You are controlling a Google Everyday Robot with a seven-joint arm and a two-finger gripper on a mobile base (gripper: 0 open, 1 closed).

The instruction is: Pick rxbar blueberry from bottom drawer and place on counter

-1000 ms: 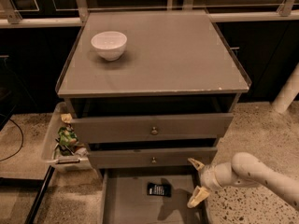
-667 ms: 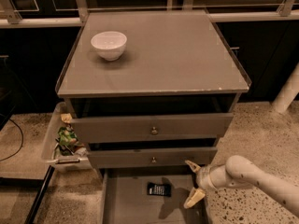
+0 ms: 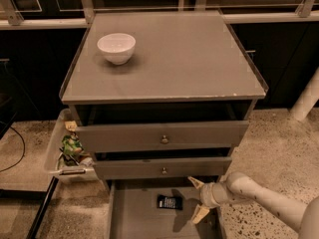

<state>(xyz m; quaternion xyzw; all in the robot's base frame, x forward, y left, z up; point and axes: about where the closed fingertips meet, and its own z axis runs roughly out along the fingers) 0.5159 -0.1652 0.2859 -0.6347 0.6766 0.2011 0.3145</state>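
Note:
The rxbar blueberry (image 3: 169, 202) is a small dark wrapper with white print, lying flat on the floor of the open bottom drawer (image 3: 139, 218). My gripper (image 3: 198, 198) is open, over the drawer's right part, just right of the bar and not touching it. Its two pale fingers (image 3: 200, 213) spread one above the other. The white arm reaches in from the lower right. The counter (image 3: 174, 59) is the grey cabinet top above, with a worn front edge.
A white bowl (image 3: 116, 47) stands at the counter's back left. Two upper drawers with round knobs (image 3: 164, 140) stick out slightly above the bottom one. A white bin (image 3: 67, 151) with wrappers sits left of the cabinet. A white post (image 3: 306, 98) stands at right.
The gripper has moved left over the bottom drawer, closer to the bar. The bar and bowl have not moved.

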